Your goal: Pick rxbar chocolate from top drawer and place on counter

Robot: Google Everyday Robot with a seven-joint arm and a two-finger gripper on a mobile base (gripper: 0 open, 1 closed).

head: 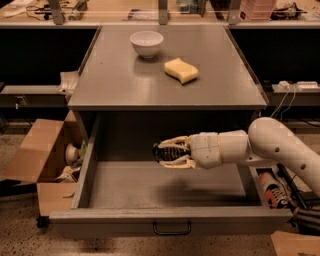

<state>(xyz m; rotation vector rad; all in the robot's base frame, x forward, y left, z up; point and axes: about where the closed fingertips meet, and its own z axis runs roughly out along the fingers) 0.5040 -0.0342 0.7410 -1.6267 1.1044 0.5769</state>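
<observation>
two fingers (174, 142) pinching rxbar chocolate (162, 153), held above top drawer (120, 220) floor, clear of walls, below counter (115, 85) edge

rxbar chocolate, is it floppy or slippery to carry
Probably fairly stiff: the rxbar chocolate sits in the tool above the top drawer floor without drooping. Likely light, since a two-finger pinch carries it. Flat, so unlikely to roll.

Speckled floor (19, 234), open cardboard box (36, 152) at left, tan workbench (115, 7) behind
</observation>
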